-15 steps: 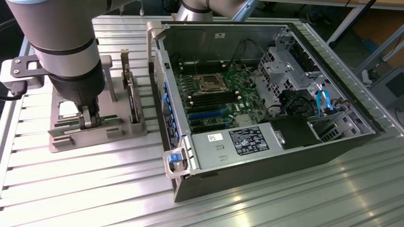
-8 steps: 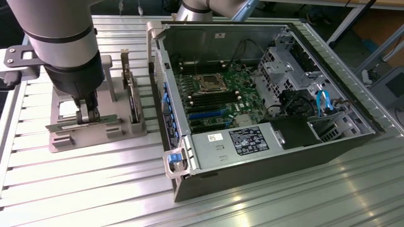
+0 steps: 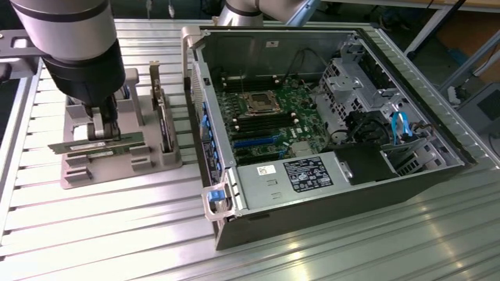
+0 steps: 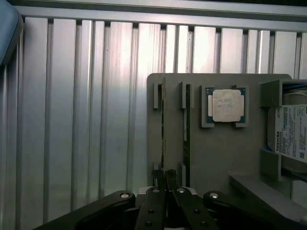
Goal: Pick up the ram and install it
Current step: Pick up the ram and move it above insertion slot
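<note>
The ram (image 3: 82, 146), a long thin green stick with a white label, hangs slightly tilted just above the grey holder (image 3: 160, 159) on the exterior view's left. My gripper (image 3: 109, 134) comes straight down on it and is shut on the ram's upper edge near the middle. In the wrist view the ram (image 4: 162, 129) shows edge-on as a thin dark line running out from my gripper (image 4: 165, 178), over the holder (image 4: 220, 153).
The open computer case (image 3: 328, 175) lies on the exterior view's right, its motherboard (image 3: 266, 117) showing dark memory slots beside the processor socket. A bracketed card (image 3: 161, 114) stands in the holder. A silver processor (image 4: 226, 105) and a hard drive (image 4: 293, 134) sit in the holder.
</note>
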